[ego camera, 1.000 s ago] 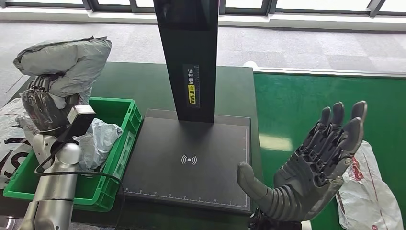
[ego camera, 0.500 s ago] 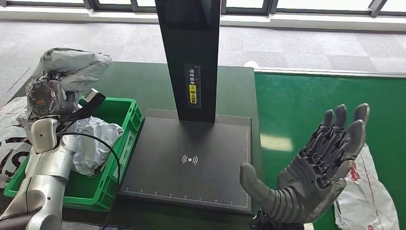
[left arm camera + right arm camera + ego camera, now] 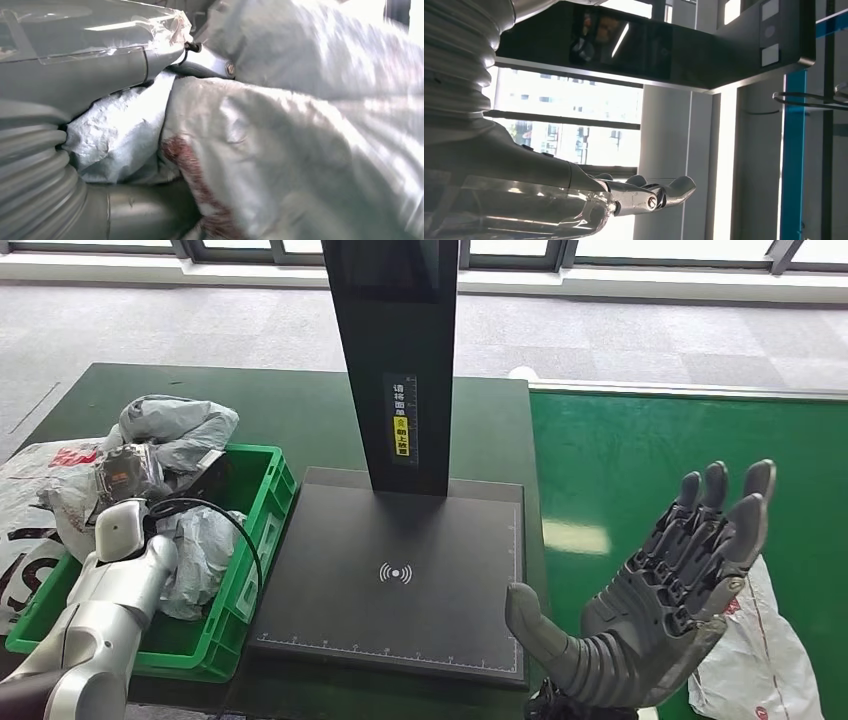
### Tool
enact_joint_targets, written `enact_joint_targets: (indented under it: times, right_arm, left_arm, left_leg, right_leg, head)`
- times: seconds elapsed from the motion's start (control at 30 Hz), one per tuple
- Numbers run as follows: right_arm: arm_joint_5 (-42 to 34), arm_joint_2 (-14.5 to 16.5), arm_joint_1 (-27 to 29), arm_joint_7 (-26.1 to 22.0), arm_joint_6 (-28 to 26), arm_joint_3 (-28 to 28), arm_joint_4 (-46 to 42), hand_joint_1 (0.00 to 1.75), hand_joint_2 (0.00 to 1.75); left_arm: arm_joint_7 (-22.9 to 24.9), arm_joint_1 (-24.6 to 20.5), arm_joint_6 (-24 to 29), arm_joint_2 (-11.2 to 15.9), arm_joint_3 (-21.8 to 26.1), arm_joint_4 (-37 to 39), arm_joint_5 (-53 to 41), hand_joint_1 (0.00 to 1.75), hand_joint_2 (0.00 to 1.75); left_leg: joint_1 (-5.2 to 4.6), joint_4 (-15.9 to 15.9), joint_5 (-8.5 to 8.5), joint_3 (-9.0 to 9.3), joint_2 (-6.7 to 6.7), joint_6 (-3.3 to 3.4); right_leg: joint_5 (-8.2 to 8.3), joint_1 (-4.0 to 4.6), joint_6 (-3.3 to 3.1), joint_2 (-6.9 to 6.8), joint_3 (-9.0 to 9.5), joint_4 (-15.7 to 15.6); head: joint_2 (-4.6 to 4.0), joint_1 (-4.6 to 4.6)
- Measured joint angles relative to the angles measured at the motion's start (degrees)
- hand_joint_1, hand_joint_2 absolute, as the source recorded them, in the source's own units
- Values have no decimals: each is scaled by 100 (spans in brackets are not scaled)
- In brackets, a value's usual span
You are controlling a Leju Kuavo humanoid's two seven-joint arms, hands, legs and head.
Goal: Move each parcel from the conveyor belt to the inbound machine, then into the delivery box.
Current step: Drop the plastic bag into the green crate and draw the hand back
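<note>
The left hand (image 3: 75,100) presses against crumpled grey parcels (image 3: 300,150).

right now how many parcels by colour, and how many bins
grey parcels: 2, one held by the left hand over the green bin as grey parcel, one lying in the bin
white parcels: 2, one on the conveyor belt, one beside the green bin
green bins: 1
total: 5

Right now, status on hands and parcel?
Left hand grips grey parcel over green bin. Right hand open, empty. Scanner plate bare.
</note>
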Motion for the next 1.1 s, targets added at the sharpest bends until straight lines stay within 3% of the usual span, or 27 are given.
enact_joint_targets:
  times: [0.03, 0.23, 0.43, 0.67, 0.87, 1.1]
  right_arm:
    - [-40, -9, 8, -13, 1, -5, 12, 0, 175]
    - [-375, -66, 14, -29, 5, -37, 196, 0, 175]
    - [-689, -131, 23, -26, 6, -72, 517, 0, 175]
    - [-731, -171, 23, -29, 6, -78, 692, 0, 175]
    - [-914, -174, 17, -28, 5, -225, 790, 0, 175]
    - [-889, -174, 8, -15, 8, -405, 1022, 0, 175]
  left_arm:
    - [55, 73, 80, -15, -24, 45, -32, 0, 0]
    - [-52, 448, 716, -100, -68, 83, 103, 0, 0]
    - [-1430, 1058, 1038, -387, -67, -856, 1685, 0, 0]
    - [-1634, 1338, 1060, -567, -61, -1495, 1922, 0, 0]
    - [-3346, 2035, 1079, -1321, 206, -2911, 4308, 0, 0]
    - [-3826, 2663, 883, -1784, 198, -4148, 5909, 0, 0]
  left_leg:
    - [0, 0, 0, 0, 0, 0]
    - [0, 0, -1, -2, -1, 1]
    - [-1, -1, -2, 0, -12, 3]
    - [-6, -2, -2, 2, -14, 3]
    - [-31, -13, -16, 37, -25, 20]
    - [-42, -17, -33, 74, -27, 39]
  right_leg:
    - [0, 0, 0, 0, 0, 0]
    - [0, 0, 0, -2, 0, 0]
    - [-3, -5, 1, -9, 4, -1]
    - [-3, -7, 2, -13, 8, -1]
    - [-24, -37, 27, -18, 42, -1]
    - [-36, -50, 35, -22, 80, -4]
  head:
    - [0, 0]
    - [0, 0]
    - [0, 1]
    - [0, 1]
    - [0, 0]
    - [0, 0]
